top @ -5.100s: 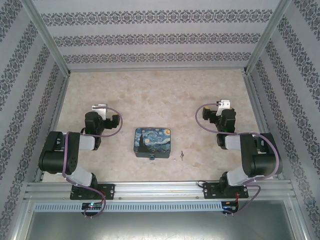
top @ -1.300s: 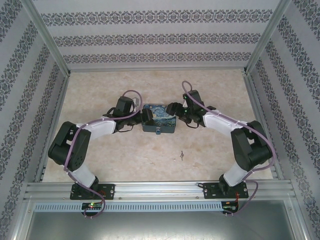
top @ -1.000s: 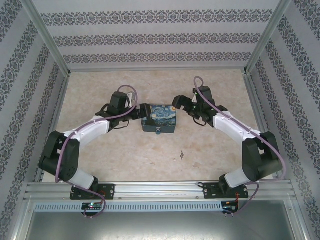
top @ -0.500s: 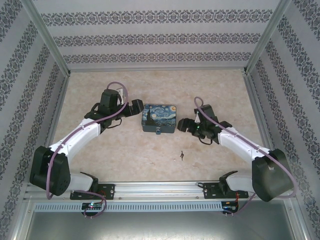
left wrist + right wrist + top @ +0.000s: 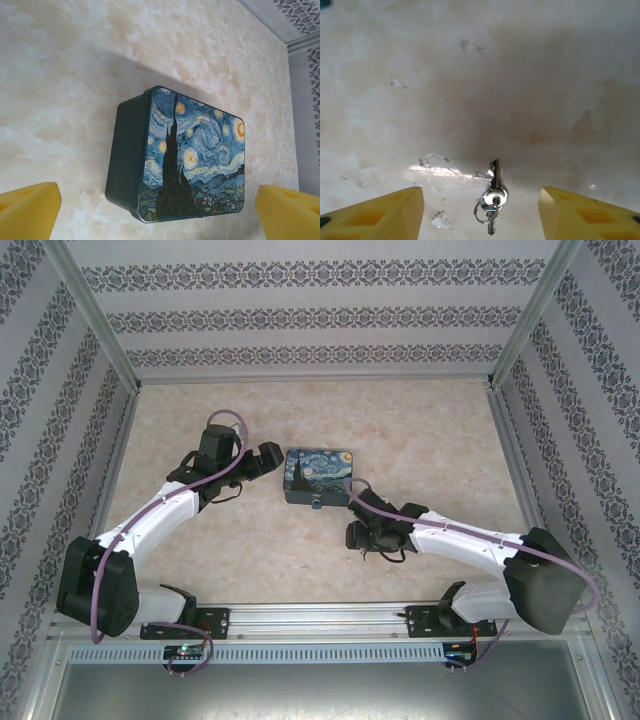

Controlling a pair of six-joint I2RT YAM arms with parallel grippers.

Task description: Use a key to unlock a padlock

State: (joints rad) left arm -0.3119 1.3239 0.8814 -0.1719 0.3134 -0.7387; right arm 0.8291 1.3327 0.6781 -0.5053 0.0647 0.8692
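The right tool (image 5: 358,537) hangs low over the table (image 5: 430,430), in front of the box (image 5: 318,472) and a little to its right. Its yellow pads (image 5: 375,212) are spread apart and grasp nothing. The key (image 5: 492,196), on a small ring, lies flat on the table between the pads and touches neither. The padlock (image 5: 316,503) sits at the middle of the box's near side, close to the right tool. The left tool (image 5: 268,458) is just beside the box's left end, released wide and holding nothing, with the painted lid facing its wrist camera.
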